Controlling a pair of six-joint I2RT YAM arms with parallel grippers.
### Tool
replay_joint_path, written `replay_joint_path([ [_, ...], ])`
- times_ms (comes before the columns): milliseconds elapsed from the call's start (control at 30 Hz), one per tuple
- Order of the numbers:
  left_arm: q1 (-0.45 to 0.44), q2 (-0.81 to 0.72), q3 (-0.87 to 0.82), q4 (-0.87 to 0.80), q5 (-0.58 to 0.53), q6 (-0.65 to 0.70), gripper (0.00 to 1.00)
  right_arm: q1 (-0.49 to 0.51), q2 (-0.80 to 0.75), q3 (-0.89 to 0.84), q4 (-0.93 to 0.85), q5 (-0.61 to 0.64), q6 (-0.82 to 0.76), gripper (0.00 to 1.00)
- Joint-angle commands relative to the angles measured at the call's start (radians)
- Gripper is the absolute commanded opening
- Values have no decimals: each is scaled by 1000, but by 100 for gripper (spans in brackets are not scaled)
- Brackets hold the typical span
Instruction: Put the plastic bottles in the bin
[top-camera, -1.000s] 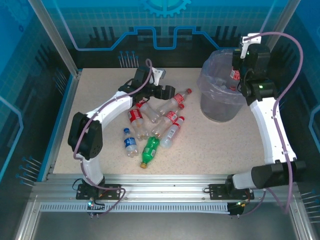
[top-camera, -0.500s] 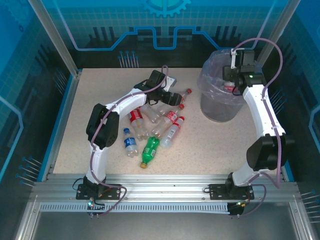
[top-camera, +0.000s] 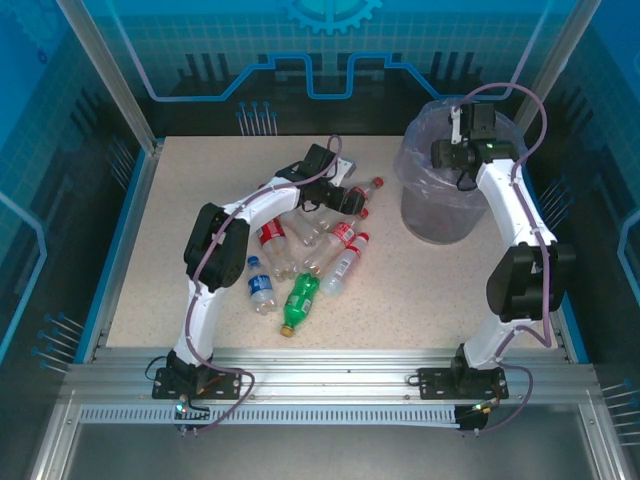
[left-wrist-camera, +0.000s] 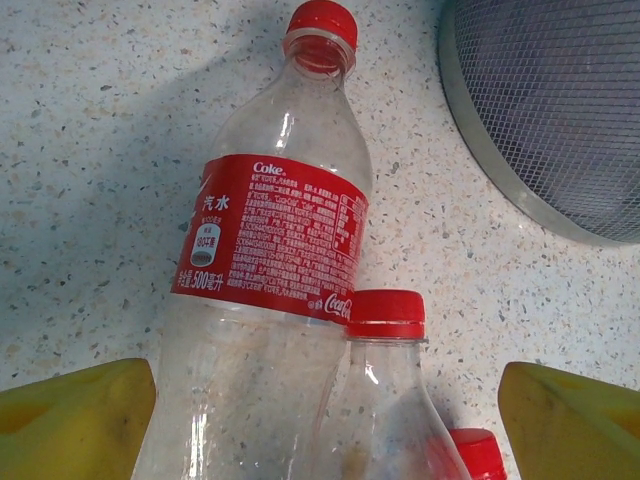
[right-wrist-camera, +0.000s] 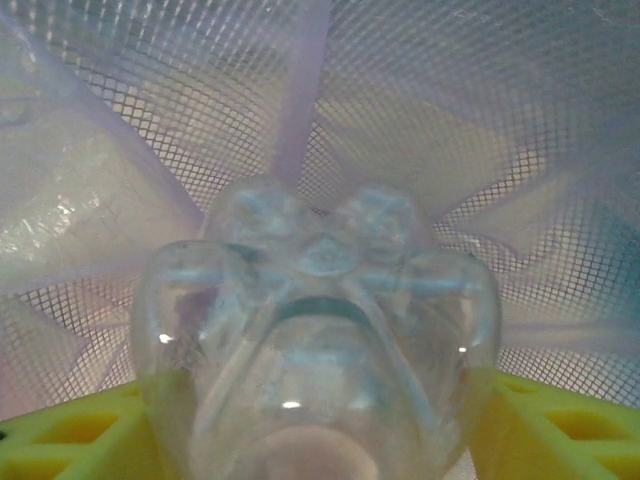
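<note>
Several plastic bottles (top-camera: 310, 235) lie in a heap mid-table, among them a green one (top-camera: 298, 300) and a blue-labelled one (top-camera: 260, 283). My left gripper (top-camera: 345, 197) (left-wrist-camera: 325, 410) hangs open over the heap's far end. Its yellow fingers (left-wrist-camera: 80, 420) straddle a red-labelled Coke bottle (left-wrist-camera: 280, 230) and a second red-capped bottle (left-wrist-camera: 385, 315) without touching either. My right gripper (top-camera: 452, 155) (right-wrist-camera: 320, 420) is over the bin (top-camera: 415, 165). A clear plastic bottle (right-wrist-camera: 320, 330) sits base-outward between its fingers, flush against both and pointing into the bag-lined mesh (right-wrist-camera: 450, 120).
The bin's grey mesh wall (left-wrist-camera: 560, 110) stands just right of the left gripper's bottles. A third red cap (left-wrist-camera: 480, 450) shows at the lower edge. Bare speckled tabletop (top-camera: 430, 290) lies between heap and bin and along the near edge. Blue enclosure walls surround the table.
The right arm has swung left and lower over the bin's mouth with its bottle. The left gripper has slid right along the heap toward the far red-capped bottles.
</note>
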Motion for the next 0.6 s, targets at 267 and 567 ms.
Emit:
replay_joint_path([
  [267,-3,57,56,-43,2,49,90,-15,-38,170,-133,-28,-3,97],
  [567,-15,85,70,-103,-57,115,87,-15,-204,144,-194,-124,48,100],
])
